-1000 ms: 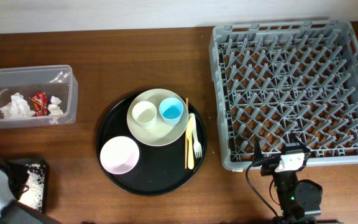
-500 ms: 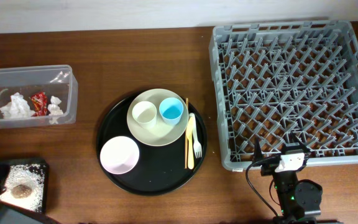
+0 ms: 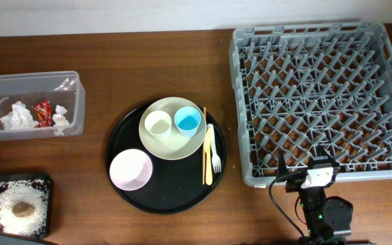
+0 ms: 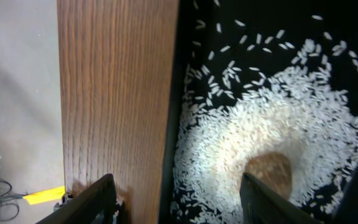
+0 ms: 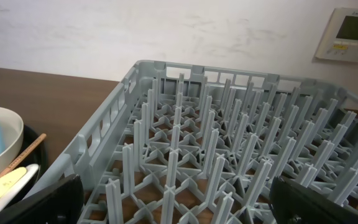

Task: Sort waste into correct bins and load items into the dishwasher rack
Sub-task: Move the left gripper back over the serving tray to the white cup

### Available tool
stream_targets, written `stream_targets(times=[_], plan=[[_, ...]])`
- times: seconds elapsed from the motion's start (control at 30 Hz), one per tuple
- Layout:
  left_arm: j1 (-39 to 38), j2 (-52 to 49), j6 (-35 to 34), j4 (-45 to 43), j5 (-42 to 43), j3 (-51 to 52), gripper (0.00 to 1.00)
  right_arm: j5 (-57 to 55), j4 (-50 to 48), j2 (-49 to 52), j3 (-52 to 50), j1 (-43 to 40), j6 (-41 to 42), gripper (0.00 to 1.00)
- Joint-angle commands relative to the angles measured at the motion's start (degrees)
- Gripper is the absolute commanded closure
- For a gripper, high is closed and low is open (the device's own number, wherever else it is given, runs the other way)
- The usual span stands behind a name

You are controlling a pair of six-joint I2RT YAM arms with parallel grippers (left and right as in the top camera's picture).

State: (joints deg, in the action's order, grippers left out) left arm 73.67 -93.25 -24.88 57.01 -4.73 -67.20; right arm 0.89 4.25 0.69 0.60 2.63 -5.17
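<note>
The shallow black bin (image 3: 15,180) at the front left holds white rice (image 3: 5,204) and a brown lump (image 3: 23,208). My left gripper (image 4: 176,208) is open and empty, straddling the bin's wall (image 4: 169,124) just above the rice (image 4: 278,118) and lump (image 4: 269,171). The clear tub (image 3: 73,102) holds tissues (image 3: 18,117) and a red wrapper (image 3: 41,112). The cream plate (image 3: 172,144) carries the cream cup (image 3: 158,124) and blue cup (image 3: 188,120). The pink bowl (image 3: 131,169), fork (image 3: 215,153) and chopsticks (image 3: 205,136) lie nearby. My right gripper (image 5: 179,211) is open at the front edge of the grey rack (image 3: 322,102).
The plate, bowl, fork and chopsticks sit on a large round black tray (image 3: 124,136) at the table's middle. The right arm (image 3: 322,207) stands at the table's front edge below the rack. A wall thermostat (image 5: 353,31) shows behind the rack.
My left arm has drawn back toward the front left corner, uncovering the black bin with its rice and brown lump. The right arm has not moved.
</note>
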Motion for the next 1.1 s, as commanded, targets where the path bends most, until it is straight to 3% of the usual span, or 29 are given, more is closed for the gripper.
stream_targets(times=[0.0, 0.17, 0.33, 0.47, 0.6, 0.67, 1.07], plan=[[1.51, -2.49, -0.33, -1.40, -1.07, -0.22, 0.40, -0.09, 0.28, -0.37, -0.28, 0.35, -0.39, 0.02], [1.49, -3.74, -0.33, -4.22, -1.09, -0.15, 0.42, -0.09, 0.28, -0.37, -0.28, 0.35, -0.39, 0.02], [1.49, -8.20, -0.33, -5.35, 0.57, -0.13, 0.58, -0.09, 0.28, -0.37, -0.28, 0.35, -0.39, 0.02], [1.49, -11.45, -0.33, -6.03, 3.56, -0.13, 0.59, -0.09, 0.28, -0.37, -0.28, 0.35, -0.39, 0.02], [1.49, -11.91, -0.33, -6.88, 4.87, -0.13, 0.80, -0.09, 0.28, -0.37, -0.28, 0.35, -0.39, 0.02], [1.49, -11.91, -0.33, -7.19, 6.03, -0.13, 0.86, -0.09, 0.28, -0.37, -0.28, 0.35, -0.39, 0.02], [-5.22, -11.91, -0.31, -9.27, 9.66, -0.13, 0.85, -0.09, 0.28, -0.37, -0.28, 0.35, -0.42, 0.02]])
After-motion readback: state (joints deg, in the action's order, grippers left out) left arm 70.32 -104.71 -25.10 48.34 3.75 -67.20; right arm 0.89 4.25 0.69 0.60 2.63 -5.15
